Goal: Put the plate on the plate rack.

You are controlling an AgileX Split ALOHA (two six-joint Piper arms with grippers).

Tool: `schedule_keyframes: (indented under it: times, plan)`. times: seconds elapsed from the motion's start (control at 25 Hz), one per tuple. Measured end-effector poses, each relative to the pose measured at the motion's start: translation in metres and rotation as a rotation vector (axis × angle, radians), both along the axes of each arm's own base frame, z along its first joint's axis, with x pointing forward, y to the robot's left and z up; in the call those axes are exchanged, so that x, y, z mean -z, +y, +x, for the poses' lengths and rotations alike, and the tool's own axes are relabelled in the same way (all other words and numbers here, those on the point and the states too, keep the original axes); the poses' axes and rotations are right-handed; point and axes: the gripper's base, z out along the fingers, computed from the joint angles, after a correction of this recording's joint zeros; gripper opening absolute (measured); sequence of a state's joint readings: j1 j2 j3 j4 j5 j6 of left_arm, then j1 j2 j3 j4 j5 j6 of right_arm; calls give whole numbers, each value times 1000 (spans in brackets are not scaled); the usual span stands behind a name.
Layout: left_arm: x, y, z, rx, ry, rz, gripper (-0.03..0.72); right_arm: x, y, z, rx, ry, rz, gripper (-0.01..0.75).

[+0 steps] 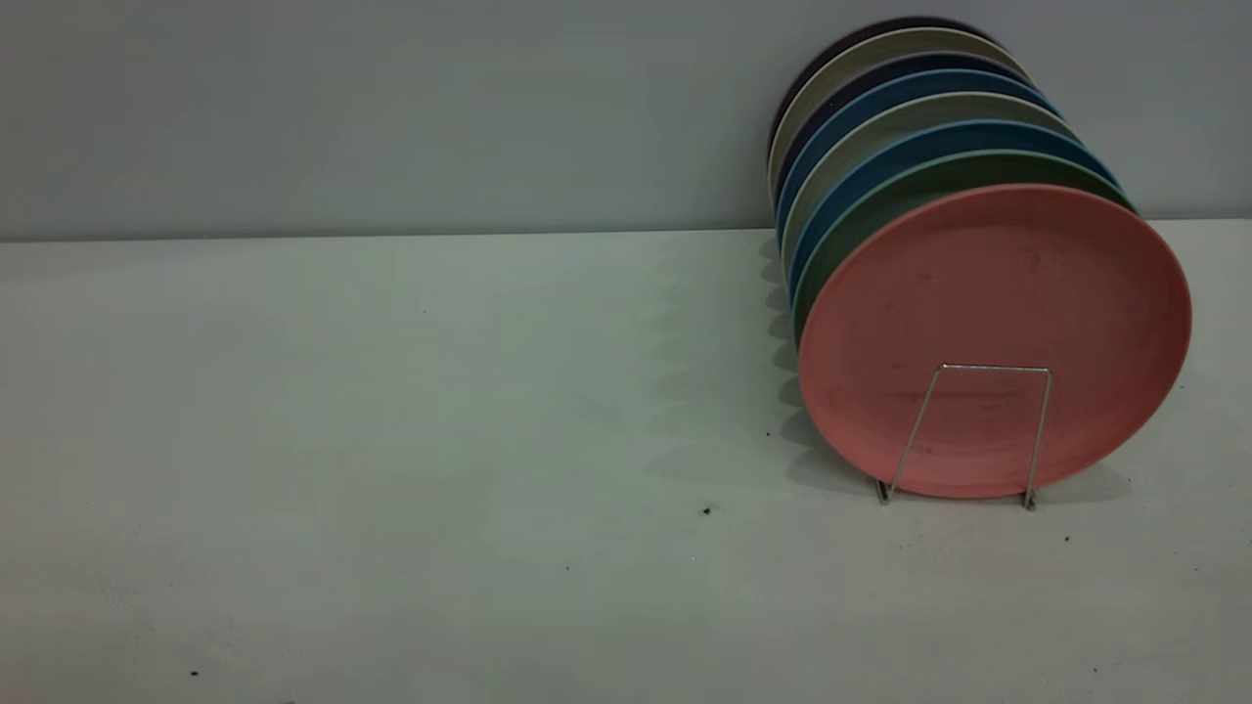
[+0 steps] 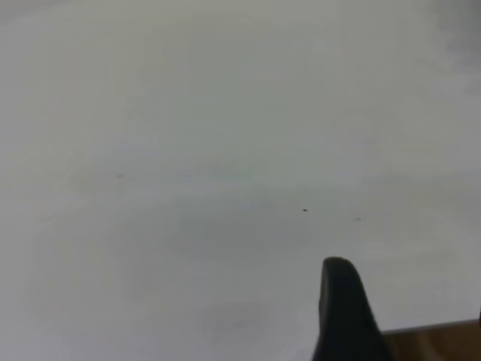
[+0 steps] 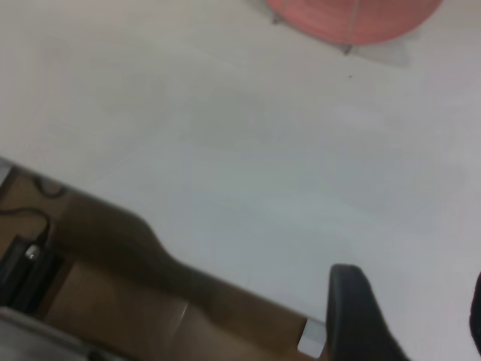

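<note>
The salmon-pink plate (image 1: 993, 293) stands upright at the front of the silver wire plate rack (image 1: 996, 369), held behind its front loop. It is at the right of the table. Its lower rim also shows in the right wrist view (image 3: 353, 19), with the rack's wire (image 3: 347, 47). Neither arm shows in the exterior view. My right gripper (image 3: 413, 312) is open and empty over the table's near edge, far from the plate. My left gripper (image 2: 409, 316) is open and empty over bare table near an edge.
Behind the pink plate stand a teal-green plate (image 1: 861, 230), blue plates (image 1: 831, 186) and several more, all upright in a row toward the wall. The white table (image 1: 391, 440) stretches left of the rack. Cables and a dark box (image 3: 26, 259) lie below the table edge.
</note>
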State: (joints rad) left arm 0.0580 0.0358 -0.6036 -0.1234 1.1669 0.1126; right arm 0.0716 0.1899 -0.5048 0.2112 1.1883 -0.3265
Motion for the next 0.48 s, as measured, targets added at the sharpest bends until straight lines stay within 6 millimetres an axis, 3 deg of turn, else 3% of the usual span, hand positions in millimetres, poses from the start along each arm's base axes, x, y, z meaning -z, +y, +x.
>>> schedule_keyframes:
  times: [0.16, 0.48]
  plan:
    - [1, 2, 0, -17, 5, 21, 460, 5, -1, -2, 20, -38, 8, 384]
    - [22, 5, 9, -31, 82, 36, 460, 4, -1, -5, 24, -73, 13, 384]
